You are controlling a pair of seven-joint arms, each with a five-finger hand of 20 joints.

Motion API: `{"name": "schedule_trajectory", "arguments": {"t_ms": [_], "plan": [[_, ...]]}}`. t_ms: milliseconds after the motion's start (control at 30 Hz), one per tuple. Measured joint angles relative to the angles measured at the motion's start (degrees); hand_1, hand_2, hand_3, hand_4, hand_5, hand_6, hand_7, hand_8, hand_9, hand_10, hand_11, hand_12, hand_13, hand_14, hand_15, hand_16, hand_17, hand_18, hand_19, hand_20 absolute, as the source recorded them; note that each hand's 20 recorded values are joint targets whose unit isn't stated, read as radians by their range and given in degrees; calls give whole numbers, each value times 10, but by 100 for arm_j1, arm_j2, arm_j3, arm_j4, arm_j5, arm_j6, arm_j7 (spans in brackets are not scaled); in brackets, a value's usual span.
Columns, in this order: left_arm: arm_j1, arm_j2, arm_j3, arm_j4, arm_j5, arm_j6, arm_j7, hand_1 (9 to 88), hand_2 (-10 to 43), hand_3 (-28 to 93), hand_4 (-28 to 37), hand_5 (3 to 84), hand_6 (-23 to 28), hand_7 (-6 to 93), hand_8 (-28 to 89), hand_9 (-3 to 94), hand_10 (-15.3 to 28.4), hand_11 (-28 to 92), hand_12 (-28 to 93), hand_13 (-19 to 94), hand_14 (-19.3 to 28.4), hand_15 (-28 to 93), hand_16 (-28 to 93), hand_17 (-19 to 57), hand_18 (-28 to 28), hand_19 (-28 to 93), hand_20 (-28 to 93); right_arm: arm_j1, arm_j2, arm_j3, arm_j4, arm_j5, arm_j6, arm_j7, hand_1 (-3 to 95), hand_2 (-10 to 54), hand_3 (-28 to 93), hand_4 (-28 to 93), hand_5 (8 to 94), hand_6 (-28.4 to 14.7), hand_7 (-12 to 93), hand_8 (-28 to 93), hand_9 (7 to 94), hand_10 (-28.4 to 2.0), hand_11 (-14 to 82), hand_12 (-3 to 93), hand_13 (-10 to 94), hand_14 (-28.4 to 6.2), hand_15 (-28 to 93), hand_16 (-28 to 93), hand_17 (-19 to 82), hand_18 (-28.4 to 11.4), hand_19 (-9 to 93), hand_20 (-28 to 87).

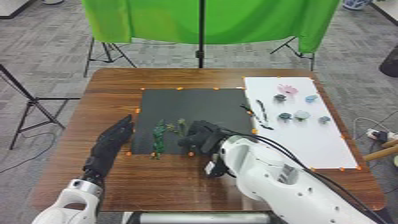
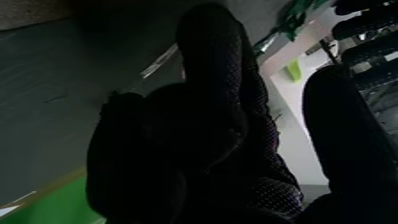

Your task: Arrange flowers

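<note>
The arranging looks barely begun: green stems lie on the black sheet, while the pink flower and bluish blooms still need moving from the white sheet. The left hand has its fingers straight and together; whether the right hand grips anything, I cannot tell. The surface is brown wood — beyond it, green cloth and grey carpet.

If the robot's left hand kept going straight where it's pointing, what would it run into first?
In the head view, the left hand would likely first cross the black mat's left edge; whether it would touch or pass above is unclear.
</note>
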Motion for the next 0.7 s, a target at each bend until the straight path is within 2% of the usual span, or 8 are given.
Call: {"name": "schedule_trajectory", "arguments": {"t_ms": [167, 333, 400, 467, 533, 600, 700], "plan": [[0, -6, -1, -1, 1, -4, 0, 255, -22, 623, -204, 321, 42, 3, -29, 295, 102, 27, 152, 221, 134, 40, 36, 0, 104, 2, 153, -145, 38, 222, -212, 804, 50, -46, 239, 63, 608, -113, 711, -15, 132, -73, 897, -134, 384, 272, 937, -42, 566, 296, 685, -113, 932, 520], [0, -20, -13, -2, 1, -18, -8, 255, -21, 621, -203, 321, 43, 4, -29, 296, 102, 27, 154, 222, 134, 40, 36, 0, 104, 2, 153, -452, 123, 715, -794, 1488, 212, -309, 275, -5, 621, -110, 726, -16, 149, -67, 881, -127, 378, 273, 936, -41, 543, 307, 674, -111, 932, 516], [0, -25, -14, -2, 2, -20, -12, 254, -21, 622, -203, 321, 43, 4, -29, 296, 102, 27, 154, 222, 134, 40, 36, 0, 104, 2, 153, -538, 179, 889, -1033, 1374, 502, -427, 287, -42, 628, -113, 725, -21, 152, -65, 869, -127, 374, 276, 929, -42, 536, 315, 663, -110, 932, 512], [0, -26, -17, -4, 2, -21, -18, 255, -22, 622, -203, 321, 43, 3, -29, 296, 102, 27, 153, 222, 134, 40, 36, 0, 104, 2, 153, -539, 240, 974, -1137, 930, 1033, -421, 294, -66, 617, -123, 717, -32, 145, -63, 858, -131, 368, 280, 921, -43, 534, 321, 655, -109, 932, 508], [2, -26, -20, -8, 1, -21, -26, 254, -22, 623, -203, 320, 43, 3, -29, 295, 102, 27, 153, 222, 135, 40, 35, 0, 104, 2, 153, -480, 301, 1000, -1068, 170, 1642, -258, 295, -93, 598, -136, 707, -44, 135, -57, 850, -134, 368, 284, 919, -44, 532, 327, 651, -107, 932, 502], [7, -26, -23, -16, 1, -21, -34, 254, -22, 623, -203, 320, 43, 3, -29, 295, 102, 27, 154, 221, 135, 40, 36, 0, 104, 2, 154, -366, 351, 1050, -841, -672, 2019, 114, 294, -95, 579, -145, 696, -51, 128, -53, 848, -137, 369, 284, 918, -44, 533, 327, 651, -106, 932, 497], [20, -30, -33, -29, 1, -21, -49, 255, -21, 622, -204, 320, 43, 3, -29, 296, 102, 27, 154, 221, 135, 40, 36, 0, 103, 2, 153, -129, 451, 1228, -281, -1462, 1893, 823, 294, -95, 562, -157, 681, -60, 116, -52, 847, -137, 372, 284, 917, -45, 534, 326, 652, -104, 932, 497]]}}
